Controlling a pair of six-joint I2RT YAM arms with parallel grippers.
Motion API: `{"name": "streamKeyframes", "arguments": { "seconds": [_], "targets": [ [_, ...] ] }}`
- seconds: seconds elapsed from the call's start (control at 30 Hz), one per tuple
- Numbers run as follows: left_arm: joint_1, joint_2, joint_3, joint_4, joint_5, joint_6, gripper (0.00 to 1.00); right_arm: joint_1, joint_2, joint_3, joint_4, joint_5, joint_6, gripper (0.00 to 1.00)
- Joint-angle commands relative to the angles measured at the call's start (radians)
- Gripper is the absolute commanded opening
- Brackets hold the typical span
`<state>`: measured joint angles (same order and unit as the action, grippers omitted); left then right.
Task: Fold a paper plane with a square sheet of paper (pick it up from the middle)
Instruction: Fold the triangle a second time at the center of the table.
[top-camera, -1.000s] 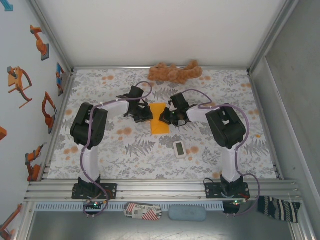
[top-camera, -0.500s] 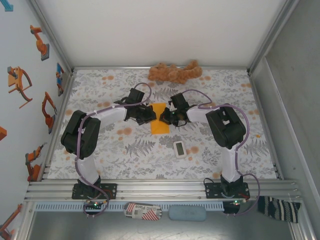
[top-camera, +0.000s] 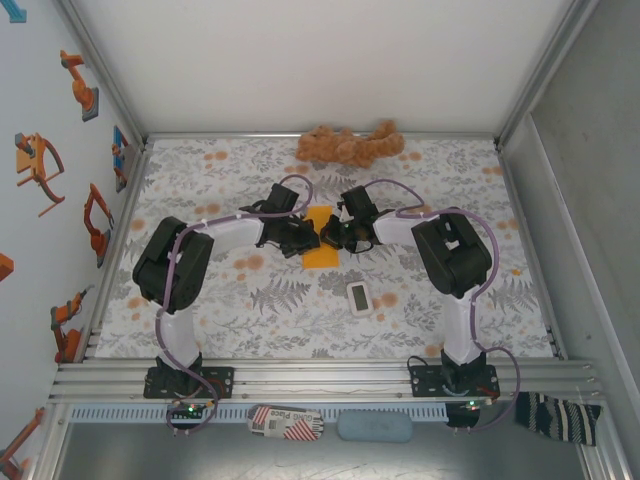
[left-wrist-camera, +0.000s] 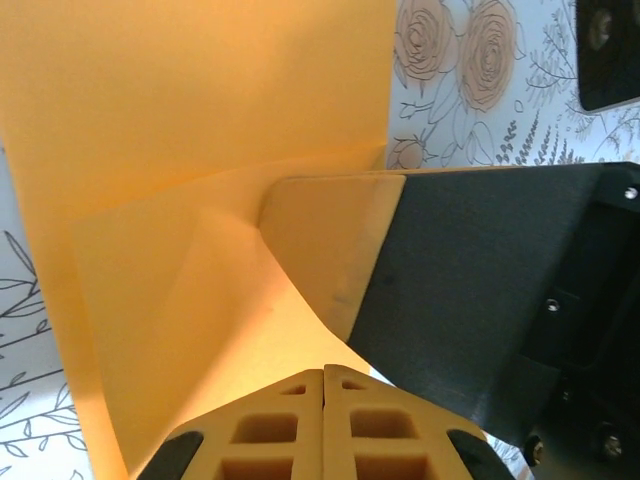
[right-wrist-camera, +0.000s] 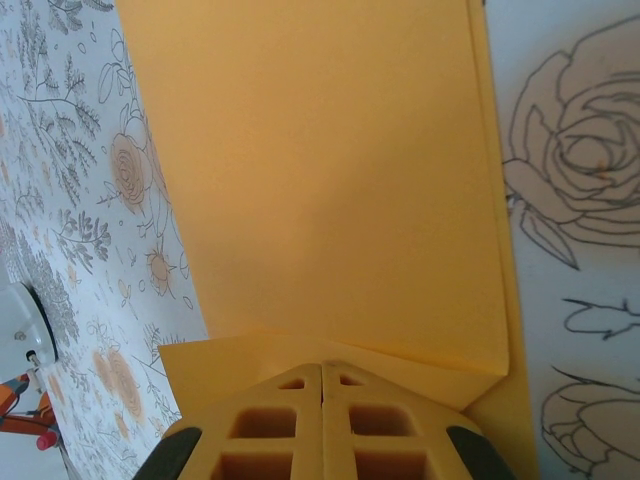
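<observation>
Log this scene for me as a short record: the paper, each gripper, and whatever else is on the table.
paper: orange sheet, mid-table between the two grippers, partly folded, with a flap raised by the fingertips
left gripper: shut, tips at the sheet's left side; cannot tell whether paper is pinched
right gripper: shut, tips at a folded flap on the sheet's right side
plush toy: brown, at the far edge
white device: nearer the arm bases than the sheet, apart from it
table: floral-patterned cover
</observation>
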<state>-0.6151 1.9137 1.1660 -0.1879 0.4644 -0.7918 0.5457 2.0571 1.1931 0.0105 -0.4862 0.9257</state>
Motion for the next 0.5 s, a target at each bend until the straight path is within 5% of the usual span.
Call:
{"name": "streamKeyframes", "arguments": {
  "seconds": [0.0, 0.47],
  "targets": [
    [-0.005, 0.021, -0.022, -0.015, -0.005, -0.017, 0.03, 0.000, 0.062, -0.022, -0.124, 0.075, 0.013, 0.00],
    [-0.005, 0.048, -0.025, -0.035, -0.045, 0.000, 0.04, -0.001, 0.067, -0.017, -0.131, 0.074, 0.007, 0.00]
  ]
}}
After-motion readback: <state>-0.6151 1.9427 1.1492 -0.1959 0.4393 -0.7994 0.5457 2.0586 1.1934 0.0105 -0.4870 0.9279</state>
